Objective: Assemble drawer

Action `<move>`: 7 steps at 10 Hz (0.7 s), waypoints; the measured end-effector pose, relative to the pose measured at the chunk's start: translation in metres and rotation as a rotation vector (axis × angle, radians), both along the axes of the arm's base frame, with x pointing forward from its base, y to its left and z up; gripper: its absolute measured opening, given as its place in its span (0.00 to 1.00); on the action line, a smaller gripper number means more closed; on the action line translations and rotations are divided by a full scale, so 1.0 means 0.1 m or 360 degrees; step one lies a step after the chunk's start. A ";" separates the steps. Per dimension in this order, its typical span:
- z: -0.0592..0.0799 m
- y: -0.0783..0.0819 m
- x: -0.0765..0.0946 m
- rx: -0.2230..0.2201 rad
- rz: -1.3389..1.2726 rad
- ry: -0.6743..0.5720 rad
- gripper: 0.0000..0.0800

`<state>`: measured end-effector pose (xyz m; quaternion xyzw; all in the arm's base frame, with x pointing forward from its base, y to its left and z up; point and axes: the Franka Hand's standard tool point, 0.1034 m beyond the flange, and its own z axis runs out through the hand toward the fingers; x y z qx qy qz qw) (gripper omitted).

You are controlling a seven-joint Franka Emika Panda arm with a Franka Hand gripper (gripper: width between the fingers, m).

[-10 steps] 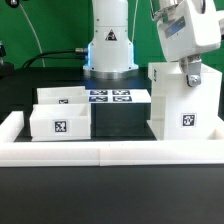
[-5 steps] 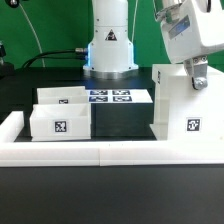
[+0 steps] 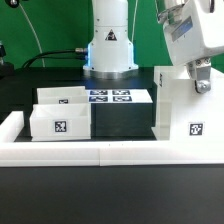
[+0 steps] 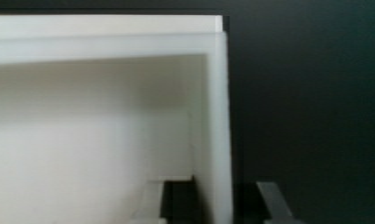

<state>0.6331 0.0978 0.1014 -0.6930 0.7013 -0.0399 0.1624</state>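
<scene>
The step in hand looked to be shifting the box [image 3: 187, 110] so that a tray could go into it. To do that well, you wanted its side wall [image 4: 218, 140] centred between the fingers [image 4: 177, 204]. You also wanted a firm pinch before any lift or slide, then a slow, level move so the box neither tipped nor caught the front rail [image 3: 100, 152].

The box stood upright on the desk [image 3: 100, 195], just beside the marker board [image 3: 112, 97] on the exterior view's right. The two trays [image 3: 60, 118] sat on the board's other side, well clear of the fingers.

Your arm [image 3: 190, 35] reached down from above onto the box's top edge, the hand leaning a little. In the wrist view one finger stood on each side of the wall, with a dark gap on one side. They were clamped on it, not merely straddling it.
</scene>
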 end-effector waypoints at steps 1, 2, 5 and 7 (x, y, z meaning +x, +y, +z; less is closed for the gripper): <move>0.01 0.00 0.00 0.0000 0.0003 -0.0003 0.08; 0.01 0.00 0.01 -0.0003 0.0012 -0.0009 0.08; 0.06 0.01 0.04 -0.0013 0.0034 -0.0039 0.61; 0.08 0.01 0.07 -0.0021 0.0049 -0.0060 0.76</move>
